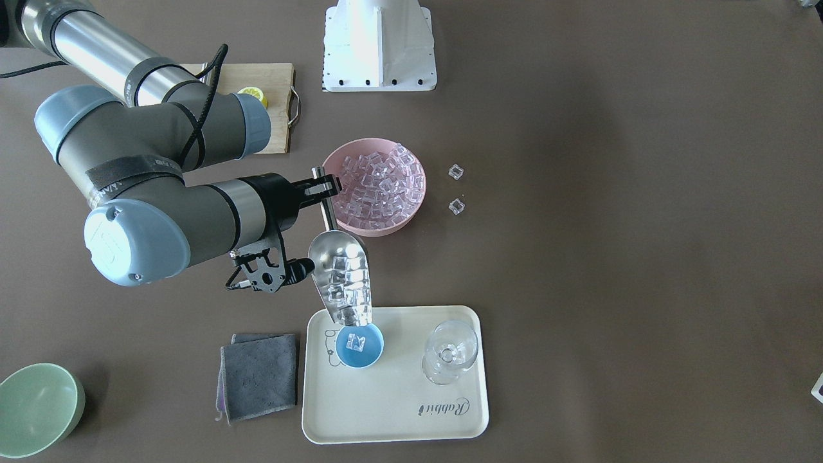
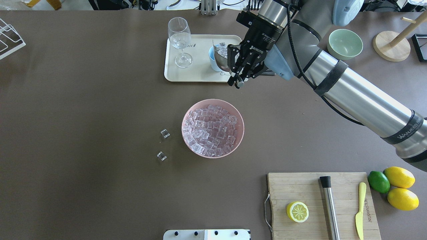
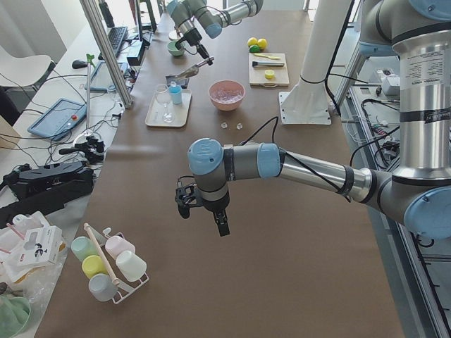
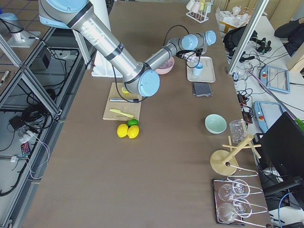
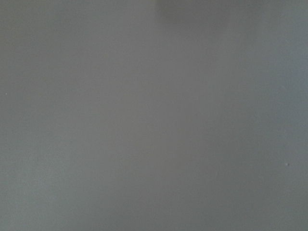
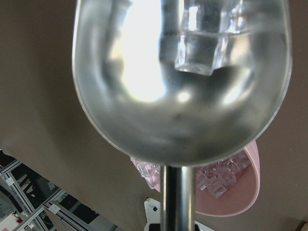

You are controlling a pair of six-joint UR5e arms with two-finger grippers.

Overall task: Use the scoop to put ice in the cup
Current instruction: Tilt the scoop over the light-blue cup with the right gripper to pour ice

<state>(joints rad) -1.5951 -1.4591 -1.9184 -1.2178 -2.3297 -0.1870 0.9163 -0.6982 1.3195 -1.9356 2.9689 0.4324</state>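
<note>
My right gripper [image 1: 325,187] is shut on the thin handle of the steel scoop [image 1: 341,276]. The scoop is tilted down, its mouth over the light-blue cup [image 1: 359,347] on the cream tray [image 1: 398,411]. Several ice cubes [image 1: 347,283] lie in the trough, and one cube sits in the cup. The right wrist view shows the scoop [image 6: 178,96] from behind with a cube [image 6: 197,45] in it. A pink bowl [image 1: 374,222] full of ice stands behind it. My left gripper [image 3: 204,218] hangs over bare table far off; it is open.
Two loose ice cubes [image 1: 455,171] [image 1: 456,206] lie beside the pink bowl. A stemmed glass [image 1: 450,352] stands on the tray. A grey cloth [image 1: 258,375] and a green bowl [image 1: 35,408] lie nearby. A cutting board [image 2: 300,186] holds a lemon half, a steel cylinder [image 2: 329,206] and a knife.
</note>
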